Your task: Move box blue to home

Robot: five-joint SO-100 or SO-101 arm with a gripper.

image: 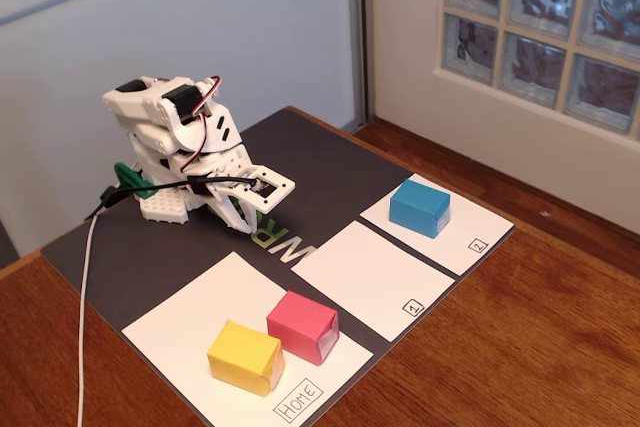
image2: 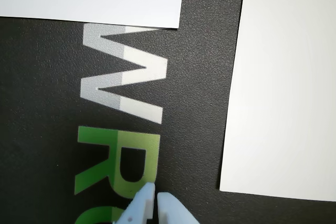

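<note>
In the fixed view the blue box (image: pixel 420 207) sits on the white sheet marked "2" (image: pixel 470 232) at the right of the dark mat. The home sheet (image: pixel 185 312) lies at the front left, with its "Home" label at the near corner. The arm is folded at the back left, far from the blue box, and my gripper (image: pixel 247 219) points down at the mat's lettering. The wrist view shows my gripper (image2: pixel 156 196) at the bottom edge, shut with nothing between the tips, over the green letter. The blue box is out of that view.
A yellow block (image: pixel 245 357) and a pink block (image: pixel 302 326) rest on the home sheet. The sheet marked "1" (image: pixel 370 277) lies between home and sheet "2". A white cable (image: pixel 85 307) runs off the mat's left side. Wooden tabletop (image: pixel 520 347) surrounds the mat.
</note>
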